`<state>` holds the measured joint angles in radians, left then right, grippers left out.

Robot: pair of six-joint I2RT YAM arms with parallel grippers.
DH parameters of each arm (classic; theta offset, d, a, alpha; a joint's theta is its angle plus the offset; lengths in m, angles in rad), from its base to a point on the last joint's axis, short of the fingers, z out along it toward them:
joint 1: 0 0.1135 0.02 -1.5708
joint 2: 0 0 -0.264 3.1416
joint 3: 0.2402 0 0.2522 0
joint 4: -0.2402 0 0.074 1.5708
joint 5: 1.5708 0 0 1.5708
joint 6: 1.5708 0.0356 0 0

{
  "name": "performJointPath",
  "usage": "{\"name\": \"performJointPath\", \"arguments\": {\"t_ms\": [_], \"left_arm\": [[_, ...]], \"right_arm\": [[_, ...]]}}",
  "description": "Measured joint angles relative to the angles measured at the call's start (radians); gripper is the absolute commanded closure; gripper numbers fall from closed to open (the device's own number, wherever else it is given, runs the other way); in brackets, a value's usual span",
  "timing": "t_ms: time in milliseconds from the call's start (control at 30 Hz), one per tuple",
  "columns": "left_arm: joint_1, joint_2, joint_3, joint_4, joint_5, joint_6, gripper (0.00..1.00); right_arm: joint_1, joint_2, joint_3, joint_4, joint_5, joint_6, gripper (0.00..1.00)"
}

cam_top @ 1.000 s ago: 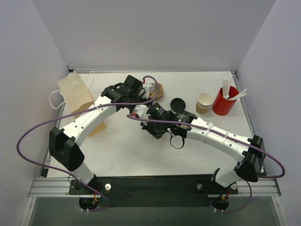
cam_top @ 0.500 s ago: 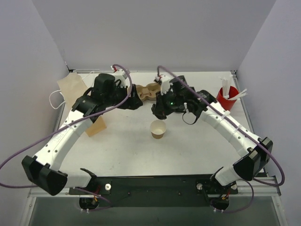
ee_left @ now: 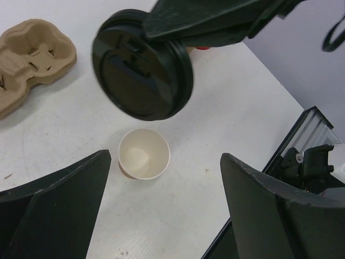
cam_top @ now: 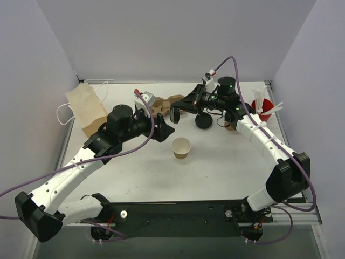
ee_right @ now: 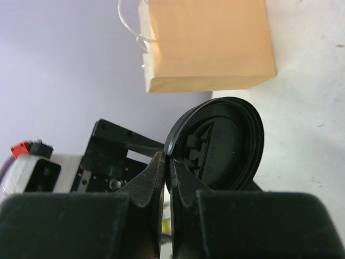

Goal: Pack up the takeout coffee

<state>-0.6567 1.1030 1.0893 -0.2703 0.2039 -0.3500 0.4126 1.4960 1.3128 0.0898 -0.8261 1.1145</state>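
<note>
**A:** Where is the small tan-brown kraft paper cup [cam_top: 181, 147] [ee_left: 144, 154] sitting?

**B:** It is standing upright and lidless near the middle of the table [cam_top: 215, 172]. The round black plastic lid [cam_top: 175, 115] [ee_left: 141, 72] [ee_right: 226, 143] is hanging in the air on the cup's far side, tilted on edge.

**A:** What is gripping it?

**B:** The right claw [cam_top: 178, 113] [ee_right: 166, 162] is pinching its rim. The left claw [cam_top: 164, 131] [ee_left: 164, 162] is hovering near the cup, spread wide and grasping nothing. A moulded pulp cup carrier [cam_top: 164, 103] [ee_left: 32, 51] is lying nearer the far edge.

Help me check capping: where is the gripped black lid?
The black lid is airborne in the right gripper, between the open cup and the carrier in top view.
</note>
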Motion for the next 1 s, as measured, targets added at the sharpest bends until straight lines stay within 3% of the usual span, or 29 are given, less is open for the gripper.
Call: {"name": "performJointPath", "arguments": {"t_ms": [367,567,767,1000], "left_arm": [[-0.003,0.003,0.009,0.040,-0.019,0.068,0.03],[0.105,0.030,0.084,0.027,0.086,0.072,0.03],[0.123,0.076,0.132,0.035,0.214,0.039,0.03],[0.138,0.136,0.177,0.015,0.240,0.029,0.03]], "right_arm": [[-0.001,0.023,-0.097,0.342,-0.085,0.354,1.00],[-0.002,0.023,-0.117,0.418,-0.119,0.402,1.00],[-0.007,0.023,-0.148,0.465,-0.137,0.423,1.00],[-0.007,0.023,-0.161,0.537,-0.153,0.473,1.00]]}}
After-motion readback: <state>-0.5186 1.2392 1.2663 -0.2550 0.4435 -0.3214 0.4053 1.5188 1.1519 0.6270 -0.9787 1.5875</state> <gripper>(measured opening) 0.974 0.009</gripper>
